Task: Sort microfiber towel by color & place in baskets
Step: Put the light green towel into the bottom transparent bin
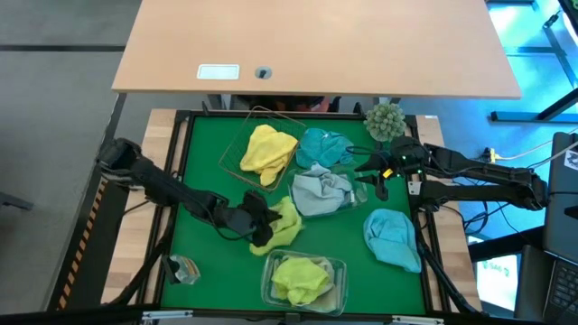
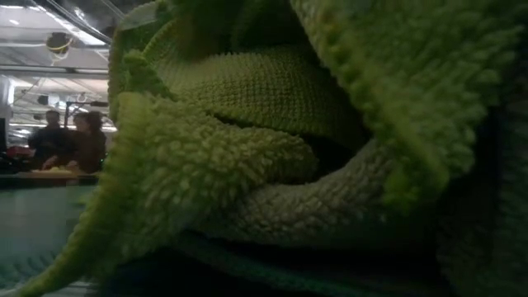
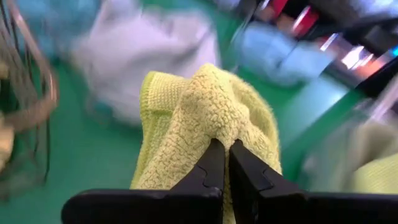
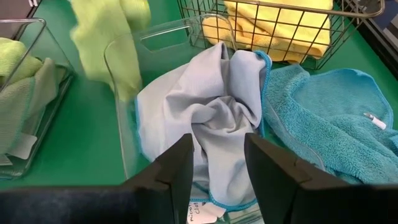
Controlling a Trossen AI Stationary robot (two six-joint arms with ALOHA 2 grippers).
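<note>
My left gripper [image 1: 262, 221] is at the table's middle, shut on a lime-green microfiber towel [image 1: 285, 222]. My right gripper [image 4: 217, 155] stands open over a pale grey-blue towel [image 4: 211, 118] that lies in a clear tub [image 1: 359, 191]. A yellow towel [image 1: 267, 150] lies in the wire basket [image 1: 237, 144] at the far side. A teal towel [image 1: 323, 146] lies beside that basket. At the near edge a second clear tub [image 1: 336, 269] holds lime towels [image 1: 301, 280], which fill the low view [image 2: 247, 165]. A light blue towel [image 1: 393, 238] lies on the table at the right. My left gripper pinches a bunched fold [image 3: 217, 127] of the lime towel between its two fingers [image 3: 208, 168], with several layers gathered there. The fingers come slanting down from the table's left side. The towel hangs in loose folds around and below the fingertips; whether its lower end touches the table, I cannot tell.
A grey-green fuzzy ball plant [image 1: 386, 121] stands at the far right corner, just beyond my right arm. A small object [image 1: 183, 268] lies near the front left corner. Bare green tabletop [image 1: 208, 171] lies at the left. People [image 2: 74, 140] stand in the room beyond.
</note>
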